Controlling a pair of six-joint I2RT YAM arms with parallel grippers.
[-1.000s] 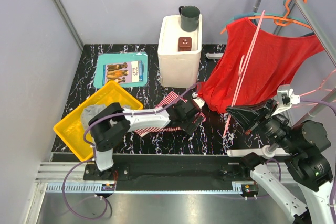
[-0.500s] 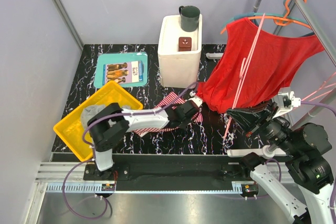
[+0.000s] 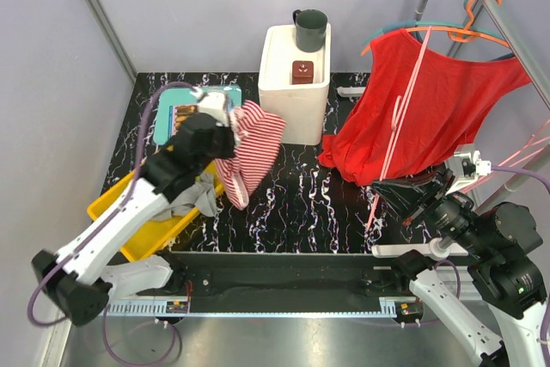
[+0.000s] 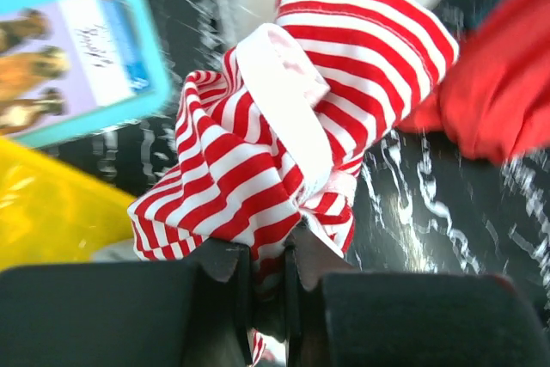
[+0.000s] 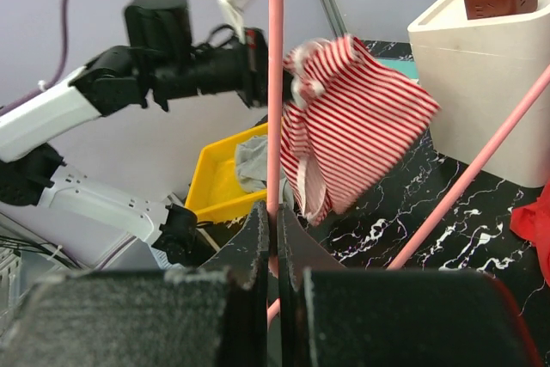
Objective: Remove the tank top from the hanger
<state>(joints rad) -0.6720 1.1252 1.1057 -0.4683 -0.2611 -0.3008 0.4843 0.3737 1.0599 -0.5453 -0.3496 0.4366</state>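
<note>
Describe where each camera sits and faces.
Top external: above and behind, looking down; left arm and right arm show.
Left wrist: behind the left end effector, facing the red-and-white striped tank top it clamps.
Right wrist: behind the right end effector, facing left past the pink plastic hanger it grips.
All three share the striped top.

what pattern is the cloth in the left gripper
The cloth has red and white stripes with plain white trim; best in the left wrist view.
</note>
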